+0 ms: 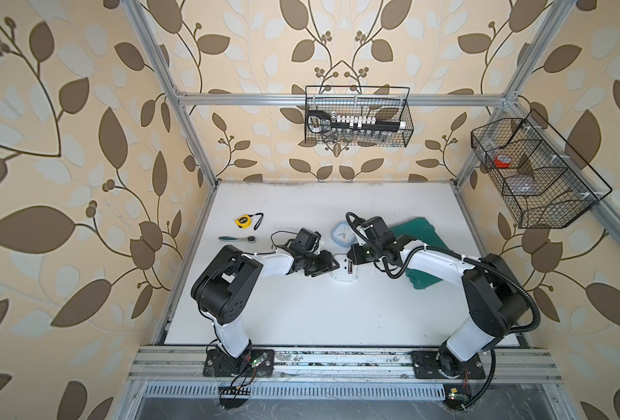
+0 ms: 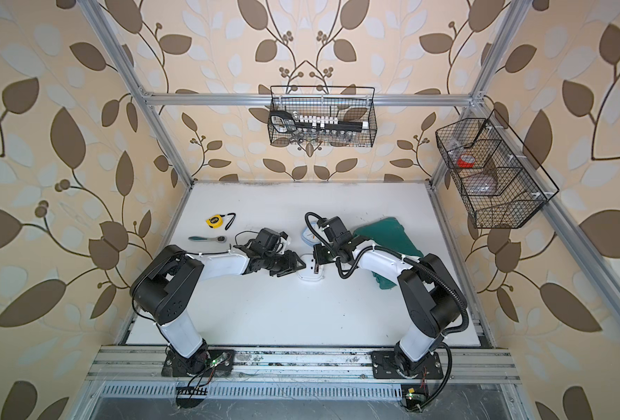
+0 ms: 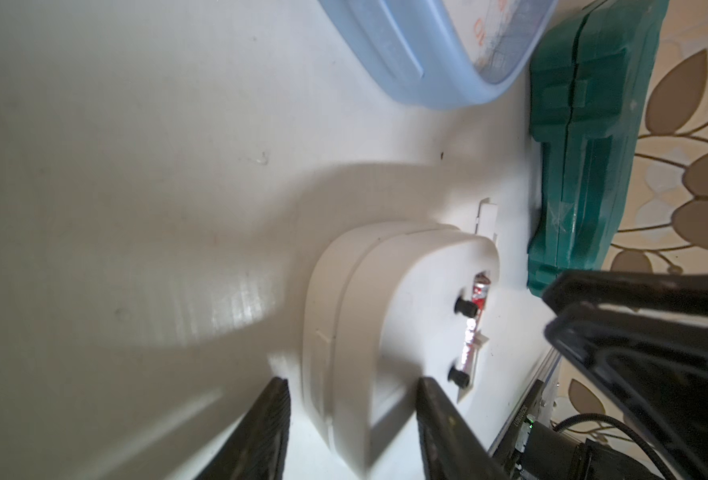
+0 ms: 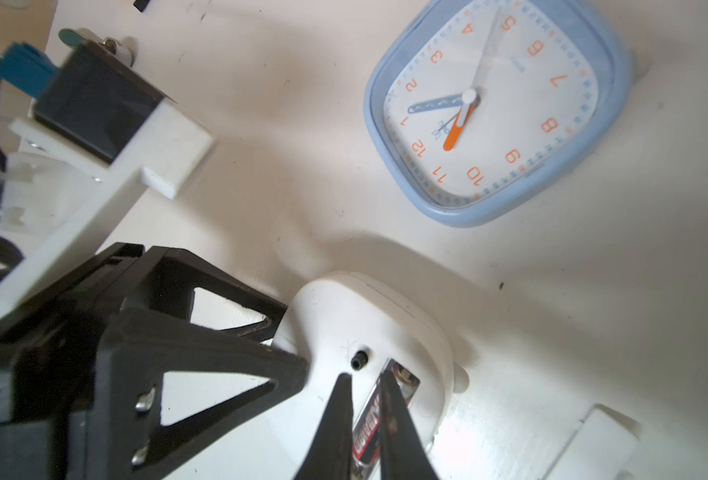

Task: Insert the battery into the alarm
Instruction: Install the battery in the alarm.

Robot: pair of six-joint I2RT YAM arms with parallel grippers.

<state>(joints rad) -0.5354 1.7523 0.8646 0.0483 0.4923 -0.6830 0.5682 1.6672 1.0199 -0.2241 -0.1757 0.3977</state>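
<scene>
Beige wallpaper point(image 1: 83, 109) with brown and pale leaf sprays covers the walls all round. An aluminium frame point(image 1: 337, 99) carries two black wire holders, the back basket point(image 1: 374, 142) and the side basket point(image 1: 541, 218). The white desk point(image 1: 301, 309) lies in soft, even light, possibly daylight.

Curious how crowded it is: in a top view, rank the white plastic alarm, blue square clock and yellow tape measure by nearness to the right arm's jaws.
1. White plastic alarm, beneath the jaws.
2. Blue square clock, just behind it.
3. Yellow tape measure, far to the left.
</scene>
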